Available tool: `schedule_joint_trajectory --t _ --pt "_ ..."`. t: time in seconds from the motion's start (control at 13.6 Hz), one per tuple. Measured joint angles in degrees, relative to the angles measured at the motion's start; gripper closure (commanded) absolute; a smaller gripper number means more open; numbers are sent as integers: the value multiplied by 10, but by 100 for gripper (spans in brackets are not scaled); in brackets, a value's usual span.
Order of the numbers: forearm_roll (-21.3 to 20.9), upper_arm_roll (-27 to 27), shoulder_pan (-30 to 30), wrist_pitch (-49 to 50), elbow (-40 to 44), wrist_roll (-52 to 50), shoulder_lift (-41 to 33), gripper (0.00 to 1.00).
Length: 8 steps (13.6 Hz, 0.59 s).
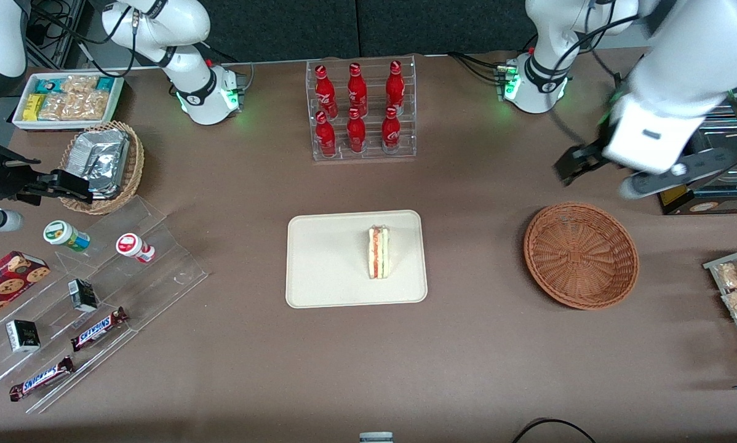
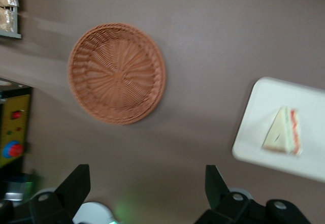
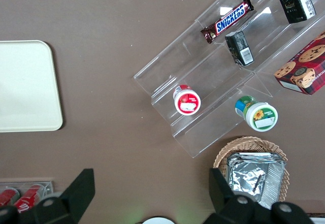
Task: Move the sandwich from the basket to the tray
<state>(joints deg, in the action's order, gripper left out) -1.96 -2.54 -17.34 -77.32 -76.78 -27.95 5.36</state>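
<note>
1. The gripper (image 2: 147,188) hangs wide open and empty, above the table near the basket (image 1: 581,255).
2. The sandwich (image 1: 379,251) lies on the tray (image 1: 319,271), well apart from it.
3. Retreating should go straight upward, avoiding the basket.

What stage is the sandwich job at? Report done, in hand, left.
Done: the sandwich lies on the tray, and the basket holds nothing.
In hand: nothing. The left end effector is open, raised above the table, farther from the front camera than the basket, toward the working arm's end.
Left: judging by this, nothing of the placement itself; perhaps only parking the arm.
</note>
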Motion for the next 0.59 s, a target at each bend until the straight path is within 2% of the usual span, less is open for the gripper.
schedule_joint_trajectory --t 0.3,0.59 --pt "20 0 61 18 -75 127 -83 0" --pt "22 0 99 17 -140 190 -141 0"
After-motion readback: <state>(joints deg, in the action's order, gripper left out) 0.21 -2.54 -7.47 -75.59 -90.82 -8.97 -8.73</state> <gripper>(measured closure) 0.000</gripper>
